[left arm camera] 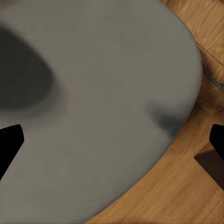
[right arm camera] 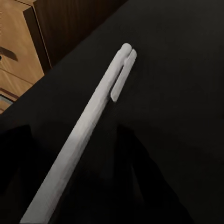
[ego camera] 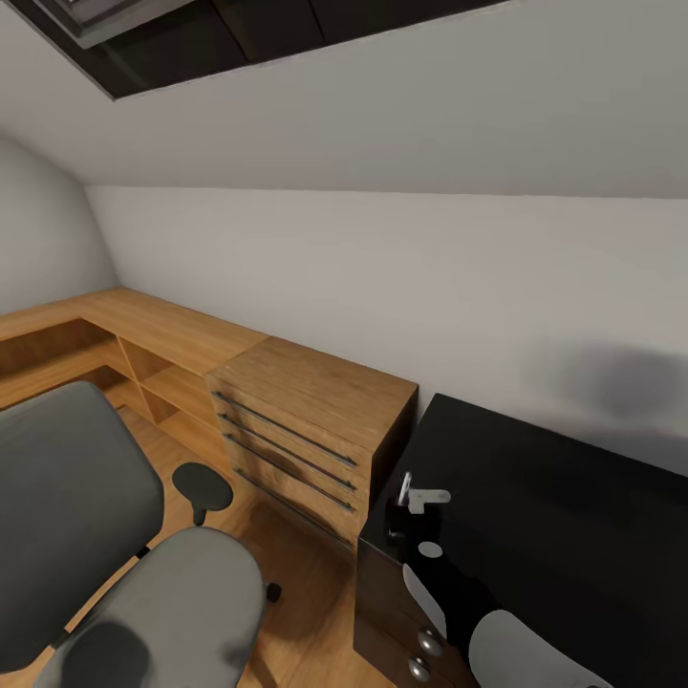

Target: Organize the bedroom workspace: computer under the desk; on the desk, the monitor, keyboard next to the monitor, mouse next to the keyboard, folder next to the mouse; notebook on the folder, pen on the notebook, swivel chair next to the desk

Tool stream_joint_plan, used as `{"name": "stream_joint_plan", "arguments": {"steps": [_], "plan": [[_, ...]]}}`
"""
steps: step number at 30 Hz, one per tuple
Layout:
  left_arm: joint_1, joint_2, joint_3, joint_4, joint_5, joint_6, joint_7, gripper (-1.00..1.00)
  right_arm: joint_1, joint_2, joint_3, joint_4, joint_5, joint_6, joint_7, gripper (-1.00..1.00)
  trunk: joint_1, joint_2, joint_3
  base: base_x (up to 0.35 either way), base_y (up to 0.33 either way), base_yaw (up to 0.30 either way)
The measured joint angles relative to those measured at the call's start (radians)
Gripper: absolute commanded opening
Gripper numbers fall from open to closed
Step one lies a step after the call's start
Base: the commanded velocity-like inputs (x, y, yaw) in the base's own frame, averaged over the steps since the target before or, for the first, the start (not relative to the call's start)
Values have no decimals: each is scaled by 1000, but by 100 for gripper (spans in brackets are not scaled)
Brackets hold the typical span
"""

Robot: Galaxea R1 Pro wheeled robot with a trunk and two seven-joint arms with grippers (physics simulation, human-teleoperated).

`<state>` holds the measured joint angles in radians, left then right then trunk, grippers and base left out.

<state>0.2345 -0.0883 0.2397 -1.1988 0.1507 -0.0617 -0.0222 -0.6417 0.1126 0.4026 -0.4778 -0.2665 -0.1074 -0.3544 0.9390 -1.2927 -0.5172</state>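
White pen (right arm camera: pixel 88 126) runs diagonally from frame bottom left, clip end toward upper right, over the black desk (right arm camera: pixel 186 93); can't tell the jaws' state.

Bare black desk (ego camera: pixel 564 497) top; wooden drawer unit (ego camera: pixel 306 420) crowds its end.

Head camera looks down over swivel chair (ego camera: pixel 143 592) and desk (ego camera: pixel 554 516); wrist cameras close above each.

No legible text, labels, brands, numbers or signs, pen (right arm camera: pixel 88 121) unmarked, tabletop (ego camera: pixel 564 497) plain black
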Motion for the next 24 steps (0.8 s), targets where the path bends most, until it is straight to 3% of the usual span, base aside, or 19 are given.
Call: {"name": "stream_joint_plan", "arguments": {"steps": [10,24], "plan": [[0,0,0,0,0,0,0,100,0,-1,1,-4,-3,7,2,-100,0,0,0,0,0,0],[0,0,0,1,0,-1,0,100,1,-1,-1,-58,-9,115,7,-100,0,0,0,0,0,0]]}}
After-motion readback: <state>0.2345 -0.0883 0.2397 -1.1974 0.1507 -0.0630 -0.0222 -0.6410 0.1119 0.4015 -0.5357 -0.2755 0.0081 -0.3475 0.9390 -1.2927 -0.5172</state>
